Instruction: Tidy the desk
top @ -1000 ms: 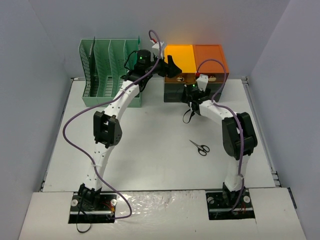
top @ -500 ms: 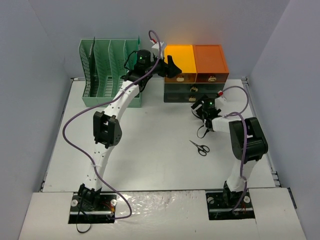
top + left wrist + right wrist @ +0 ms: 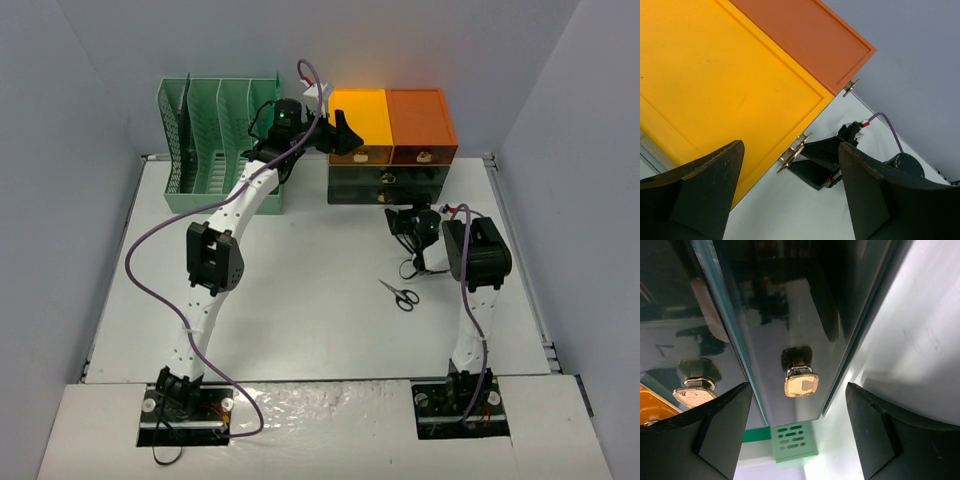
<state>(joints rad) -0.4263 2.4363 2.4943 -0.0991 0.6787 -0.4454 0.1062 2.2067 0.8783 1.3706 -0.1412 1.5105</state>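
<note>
The tabletop (image 3: 300, 300) fills the floor of the overhead view. It is a big flat rect., matte off-white, w/ thin metal rails (image 3: 517, 250) down its side edges and grey walls close on 3 sides. Most open room is at centre and the 9 o'c side, crossed only by the left arm (image 3: 215, 260), which slants from its base at 7 o'c toward 12. The right side is tighter, w/ the right arm (image 3: 478, 255) folded at 3 o'c.

- **Scissors:** 1 pair of scissors (image 3: 400, 295), small w/ dark handles, lies flat at approx 4 o'c, apart from everything else.
- **File rack:** 1 mint-green file rack (image 3: 215, 140) stands at 11 o'c against the far edge. It has upright perforated plastic dividers; slot count not clear.
- **Drawer unit:** 1 drawer unit (image 3: 395, 150) sits just beside the rack at 12–1 o'c.
  - It has 2 smooth flat tops, 1 yellow and 1 orange, over dark glossy drawer fronts.
  - The fronts carry small brass-look knobs (image 3: 801, 380); the right wrist view shows 2.

The left hand (image 3: 345, 135) hangs above the yellow top's front edge, fingers (image 3: 705, 195) spread wide, gripping nothing. The right hand (image 3: 405, 222) sits low at 2 o'c, just in front of the dark drawers. Its fingers (image 3: 715, 430) are spread either side of 1 knob, apart from it, holding nothing. There are 2 purple cables (image 3: 885, 117), 1 per arm.
</note>
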